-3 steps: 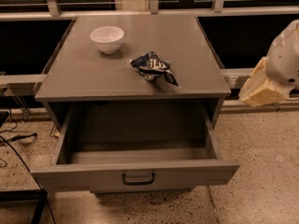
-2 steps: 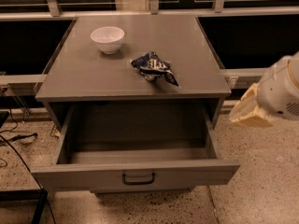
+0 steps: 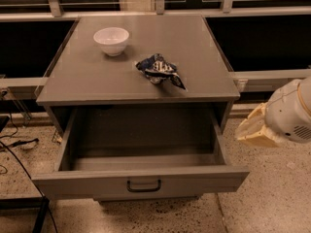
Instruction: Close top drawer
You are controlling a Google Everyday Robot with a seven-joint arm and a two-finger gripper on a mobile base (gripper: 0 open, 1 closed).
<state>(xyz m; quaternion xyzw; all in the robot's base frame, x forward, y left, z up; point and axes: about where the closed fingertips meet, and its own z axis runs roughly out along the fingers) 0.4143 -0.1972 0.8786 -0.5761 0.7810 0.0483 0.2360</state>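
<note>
The top drawer (image 3: 141, 181) of the grey cabinet stands pulled far out toward me. Its flat grey front carries a small black loop handle (image 3: 144, 186) at the centre. Its deep grey interior holds nothing that I can see. My gripper (image 3: 253, 128), cream-coloured under a white rounded arm housing, hangs at the right, beside the drawer's right front corner and a little above it. It touches nothing.
On the cabinet top (image 3: 97, 76) stand a white bowl (image 3: 111, 40) at the back left and a crumpled blue-and-white chip bag (image 3: 159, 69) near the middle. Cables (image 3: 17, 144) lie on the speckled floor at the left. A railing and dark windows run behind.
My arm and gripper have come down and leftward, from beside the cabinet top to beside the drawer's right side. The drawer, bowl and bag have not moved.
</note>
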